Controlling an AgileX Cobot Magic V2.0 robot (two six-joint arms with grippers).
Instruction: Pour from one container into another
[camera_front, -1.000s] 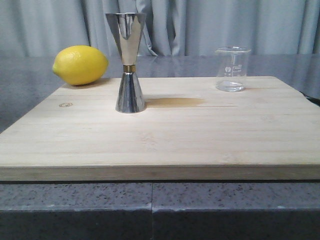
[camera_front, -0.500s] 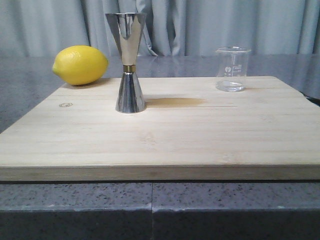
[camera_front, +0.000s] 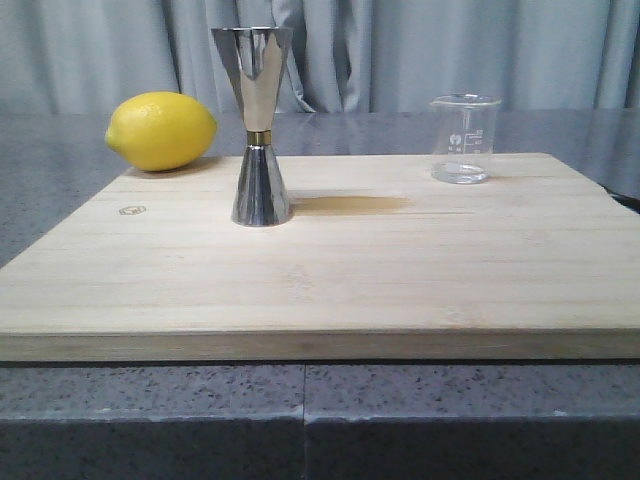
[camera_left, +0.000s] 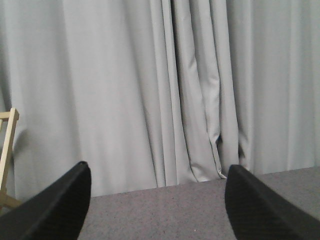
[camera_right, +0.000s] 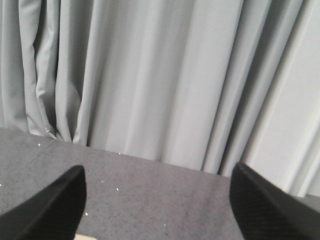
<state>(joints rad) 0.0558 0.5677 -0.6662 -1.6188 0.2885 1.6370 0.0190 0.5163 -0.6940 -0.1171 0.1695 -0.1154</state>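
Moving at the start, both the left pincer (camera_left: 156, 210) and right pincer (camera_right: 157, 210) gape wide and empty; next, the right must grasp the beaker (camera_front: 464, 138) to pour into the jigger (camera_front: 257, 125).

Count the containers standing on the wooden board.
2: the steel jigger stands upright left of the board's centre; the glass beaker stands near the far right corner. None appear hidden.

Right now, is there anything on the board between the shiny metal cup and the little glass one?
No. In the front view, only bare wooden board lies between the jigger and the beaker, crossed by the jigger's shadow.
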